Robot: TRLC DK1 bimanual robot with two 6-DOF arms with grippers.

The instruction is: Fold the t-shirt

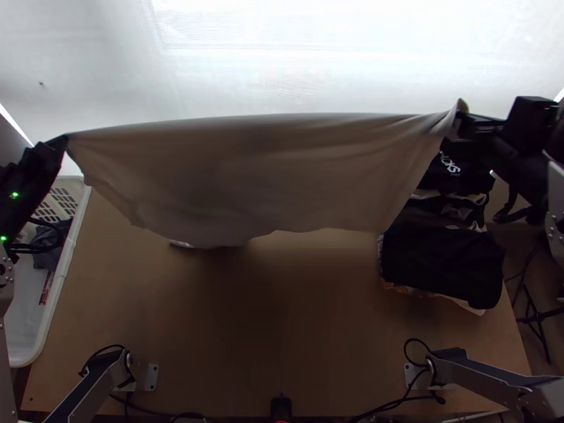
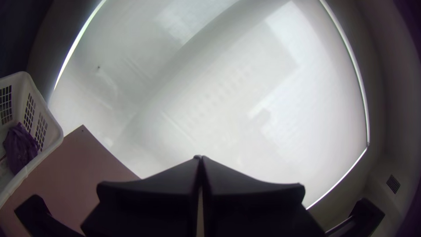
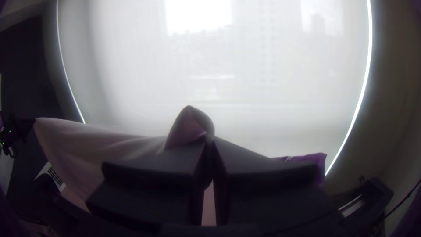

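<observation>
T-shirt hangs spread across upper half of frame, betw. L gripper, upper left, & R gripper, upper right. Both are clamped on its upper corners; lower edge hangs free above table. We judge fabric light, soft, non-fragile, prone to sag. We rec. corner grip w/ top edge taut, lowering free edge first.

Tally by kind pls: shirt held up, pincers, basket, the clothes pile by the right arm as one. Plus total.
T-shirt: 1
Left pincer and right pincer: 2, both shut on the T-shirt
Basket: 1
Clothes pile: 1, pieces in it not countable
Total: 5
</observation>
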